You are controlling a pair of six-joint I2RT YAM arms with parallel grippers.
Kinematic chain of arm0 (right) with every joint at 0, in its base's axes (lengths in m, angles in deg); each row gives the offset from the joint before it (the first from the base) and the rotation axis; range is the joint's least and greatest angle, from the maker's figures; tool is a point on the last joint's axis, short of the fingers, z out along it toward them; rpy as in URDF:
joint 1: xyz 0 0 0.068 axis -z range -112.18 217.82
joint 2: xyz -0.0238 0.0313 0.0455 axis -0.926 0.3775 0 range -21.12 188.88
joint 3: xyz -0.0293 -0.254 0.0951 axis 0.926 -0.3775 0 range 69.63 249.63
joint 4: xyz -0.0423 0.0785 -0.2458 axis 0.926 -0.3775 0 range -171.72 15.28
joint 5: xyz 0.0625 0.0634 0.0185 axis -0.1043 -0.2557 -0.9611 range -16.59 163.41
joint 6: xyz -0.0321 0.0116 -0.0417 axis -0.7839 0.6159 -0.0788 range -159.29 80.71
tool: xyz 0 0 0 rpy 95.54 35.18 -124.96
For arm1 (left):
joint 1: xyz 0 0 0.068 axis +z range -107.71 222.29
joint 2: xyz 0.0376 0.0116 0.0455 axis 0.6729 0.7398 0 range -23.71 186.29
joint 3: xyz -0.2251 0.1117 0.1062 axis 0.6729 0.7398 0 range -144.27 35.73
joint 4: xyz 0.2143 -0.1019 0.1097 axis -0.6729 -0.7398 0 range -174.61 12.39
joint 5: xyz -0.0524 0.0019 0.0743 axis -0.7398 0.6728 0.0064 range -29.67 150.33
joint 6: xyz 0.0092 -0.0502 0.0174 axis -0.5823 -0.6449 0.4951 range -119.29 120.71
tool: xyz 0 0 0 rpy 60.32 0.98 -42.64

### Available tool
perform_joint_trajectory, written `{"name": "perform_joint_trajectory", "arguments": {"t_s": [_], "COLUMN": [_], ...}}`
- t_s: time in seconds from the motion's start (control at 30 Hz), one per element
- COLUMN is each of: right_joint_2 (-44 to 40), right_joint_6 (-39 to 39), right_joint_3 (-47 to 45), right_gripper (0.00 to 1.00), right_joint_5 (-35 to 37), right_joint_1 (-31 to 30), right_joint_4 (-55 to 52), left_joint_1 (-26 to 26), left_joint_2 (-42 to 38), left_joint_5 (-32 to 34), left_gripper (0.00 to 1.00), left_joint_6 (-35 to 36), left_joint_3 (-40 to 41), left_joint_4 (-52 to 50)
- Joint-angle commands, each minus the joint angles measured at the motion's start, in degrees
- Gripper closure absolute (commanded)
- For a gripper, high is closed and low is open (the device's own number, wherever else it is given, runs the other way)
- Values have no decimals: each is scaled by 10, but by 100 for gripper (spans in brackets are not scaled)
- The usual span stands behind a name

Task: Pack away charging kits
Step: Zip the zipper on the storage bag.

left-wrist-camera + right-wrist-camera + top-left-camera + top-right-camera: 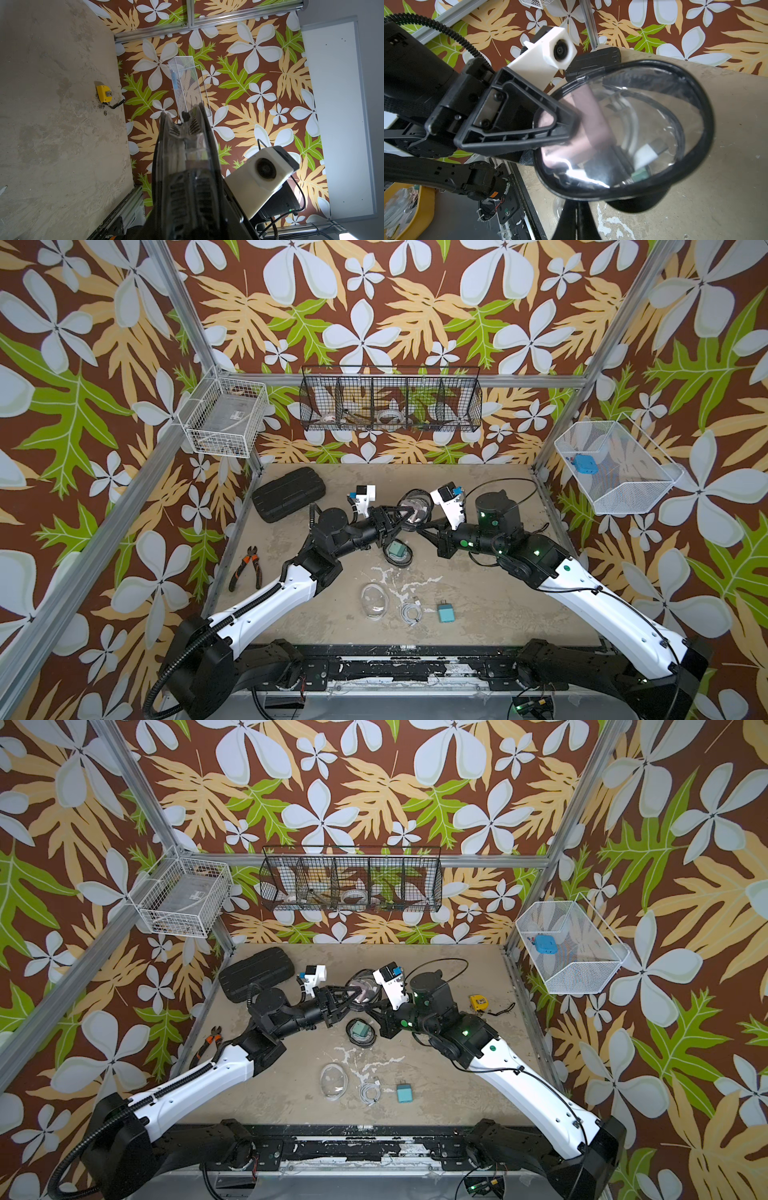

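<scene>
My left gripper [409, 512] is shut on a black-rimmed clear pouch [415, 506] and holds it above the back of the table. Through the pouch's clear wall [623, 128] I see a pink plug [591, 124] and a white cable [633, 122] inside. In the left wrist view the pouch [212, 149] stands edge-on between the fingers. My right gripper [577, 207] is shut, with its tips at the pouch's rim; what they pinch is hidden. A second black-rimmed pouch [398, 552] with a mint plug lies below. Nearer the front lie a clear pouch [374, 601], a coiled white cable [410, 611] and a teal plug [446, 611].
A black ribbed hard case [289, 493] lies at the back left and pliers [247, 568] near the left edge. A yellow tape measure [478, 1002] sits at the right. Wire baskets hang on the left [226, 416], back [390, 400] and right [615, 466] walls; the right one holds a blue block [584, 464].
</scene>
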Motion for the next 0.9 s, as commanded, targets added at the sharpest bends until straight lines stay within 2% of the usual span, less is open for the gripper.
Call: {"name": "perform_joint_trajectory", "arguments": {"t_s": [0.0, 0.27, 0.57, 0.67, 0.77, 0.87], "right_joint_2": [-4, -11, 14, 28, 31, 42], "right_joint_6": [-1, -34, -100, -125, -149, -162], "right_joint_3": [-1, 9, 44, 67, 72, 100], "right_gripper": [100, 100, 100, 100, 100, 100], "right_joint_5": [57, 223, 326, 322, 258, 237], "right_joint_1": [0, 1, 0, 0, 1, 3], "right_joint_4": [-10, -81, -64, -56, -34, -54], "left_joint_1": [-2, 7, 16, 25, 33, 42], "left_joint_2": [-4, -6, 0, -6, -7, -16], "left_joint_5": [-41, -74, -175, -204, -260, -293], "left_gripper": [100, 100, 100, 100, 100, 100], "left_joint_6": [2, 9, 71, 113, 145, 220], "left_joint_3": [-2, -3, -20, -25, -24, -31], "left_joint_4": [21, -6, -93, -150, -160, -227]}}
